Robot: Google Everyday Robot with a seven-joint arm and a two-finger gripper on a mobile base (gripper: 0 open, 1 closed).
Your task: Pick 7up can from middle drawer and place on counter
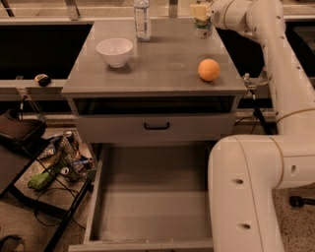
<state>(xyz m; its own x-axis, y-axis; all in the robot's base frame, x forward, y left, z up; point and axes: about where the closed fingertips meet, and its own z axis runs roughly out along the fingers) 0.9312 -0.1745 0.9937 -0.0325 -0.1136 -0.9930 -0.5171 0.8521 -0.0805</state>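
We see the counter (162, 66) above the bare middle drawer (147, 206). Near its back right edge, the gripper (199, 11) has its fingers closed on the 7up can (203, 28); if released tilted, the can may roll off.

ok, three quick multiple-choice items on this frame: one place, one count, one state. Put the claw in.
1. Where is the pale silvery-green 7up can?
A. in the drawer
B. at the flat grey counter's far right corner, under the claw
C. on the floor

2. How many other things are on the counter?
A. one
B. two
C. three

3. The wide grey metal middle drawer is:
A. pulled out
B. shut
C. removed

Key:
1 B, the can is right below the claw there.
2 C, white round bowl, clear plastic bottle, orange round fruit.
3 A, its bare floor shows.
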